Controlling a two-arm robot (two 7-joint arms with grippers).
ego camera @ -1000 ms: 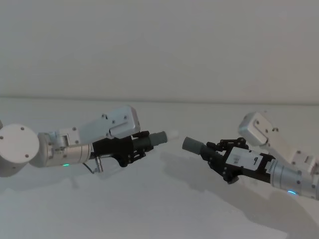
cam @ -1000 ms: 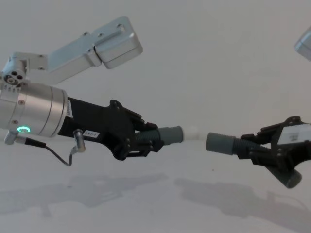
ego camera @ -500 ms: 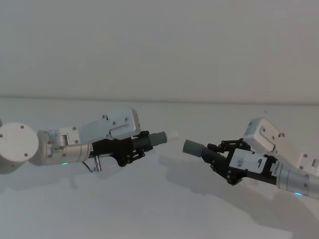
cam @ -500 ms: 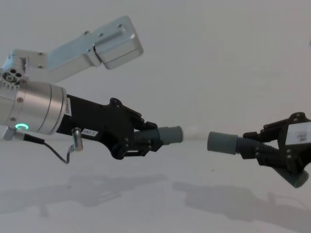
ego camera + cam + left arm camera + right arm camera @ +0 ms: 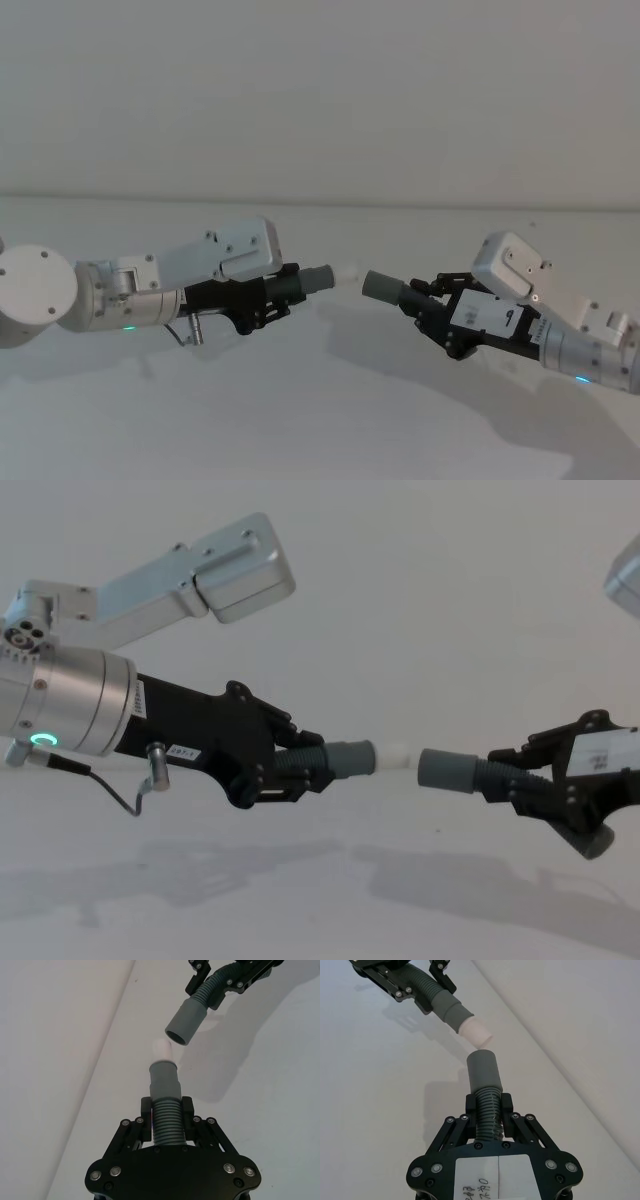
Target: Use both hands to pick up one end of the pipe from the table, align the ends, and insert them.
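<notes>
My left gripper (image 5: 268, 296) is shut on the corrugated part of the shorter pipe piece (image 5: 316, 278), held above the table (image 5: 320, 420). Its grey collar (image 5: 350, 757) and white tip (image 5: 393, 754) point right. My right gripper (image 5: 432, 309) is shut on the longer pipe piece, whose smooth cuff (image 5: 382, 286) points left. In the chest view, the cuff (image 5: 447, 769) faces the tip across a small gap at nearly the same height. In the left wrist view, the open cuff (image 5: 185, 1022) sits just beyond the white tip (image 5: 163, 1050), angled slightly off its line. The far end of the longer piece sticks out below the right gripper.
A plain pale wall (image 5: 320, 90) rises behind the white table. Shadows of both arms fall on the table below them.
My right gripper has moved left with the longer piece, so the gap between cuff and white tip has narrowed. The left gripper has barely moved.
</notes>
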